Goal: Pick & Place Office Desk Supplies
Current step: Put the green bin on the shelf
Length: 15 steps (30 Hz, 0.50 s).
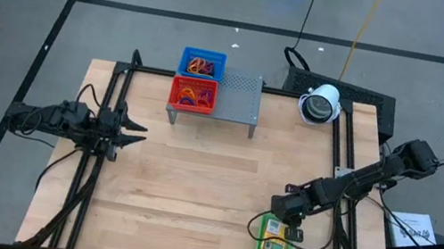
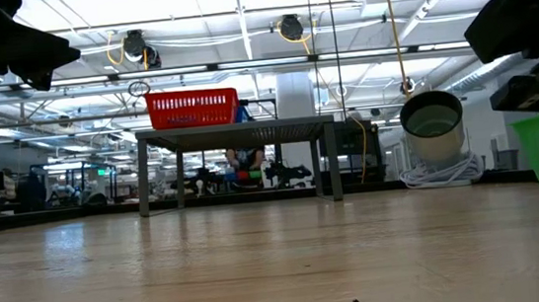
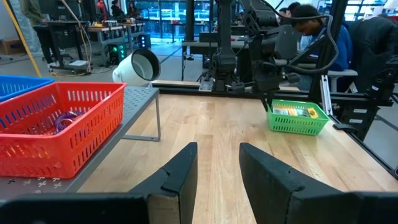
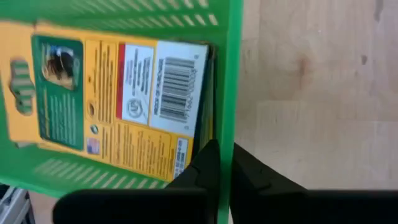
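The right gripper is down at about five o'clock on the table, clenched on the side wall of the green basket. A yellow packet lies flat inside it — light, stiff card, probably slick, best pinched by an edge. The basket wall looks thin and bendy, so I think it may tip. The left gripper waits at nine o'clock, fingers apart and holding nothing. Bands lie tangled in the red basket at twelve — too small to count.
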### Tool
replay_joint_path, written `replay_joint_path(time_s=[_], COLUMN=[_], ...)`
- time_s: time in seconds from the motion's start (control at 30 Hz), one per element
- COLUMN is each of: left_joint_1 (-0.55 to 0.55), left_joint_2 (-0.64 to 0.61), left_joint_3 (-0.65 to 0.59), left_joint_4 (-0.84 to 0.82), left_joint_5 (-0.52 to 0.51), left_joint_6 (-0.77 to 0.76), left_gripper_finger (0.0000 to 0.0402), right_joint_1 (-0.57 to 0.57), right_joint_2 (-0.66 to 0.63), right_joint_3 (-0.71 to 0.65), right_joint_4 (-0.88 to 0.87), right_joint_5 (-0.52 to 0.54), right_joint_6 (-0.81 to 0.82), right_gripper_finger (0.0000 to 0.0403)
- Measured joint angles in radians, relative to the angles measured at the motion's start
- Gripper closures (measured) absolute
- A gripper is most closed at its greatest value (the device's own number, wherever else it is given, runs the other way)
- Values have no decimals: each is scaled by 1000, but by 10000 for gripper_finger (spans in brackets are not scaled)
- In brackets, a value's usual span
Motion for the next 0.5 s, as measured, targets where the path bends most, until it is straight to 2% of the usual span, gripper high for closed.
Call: replay_joint_path(time_s=[0.27, 0.5], left_joint_1=[0, 0], left_joint_2=[0, 0], left_joint_3=[0, 0], left_joint_4=[0, 0], left_joint_5=[0, 0], left_joint_6=[0, 0], left_gripper_finger=[273, 273], right_joint_1=[0, -9], right_joint_2=[-55, -153], right_joint_3=[0, -1], right_joint_4=[-4, -17], right_joint_5=[11, 39], right_joint_6=[6, 26], right_gripper_finger=[400, 401])
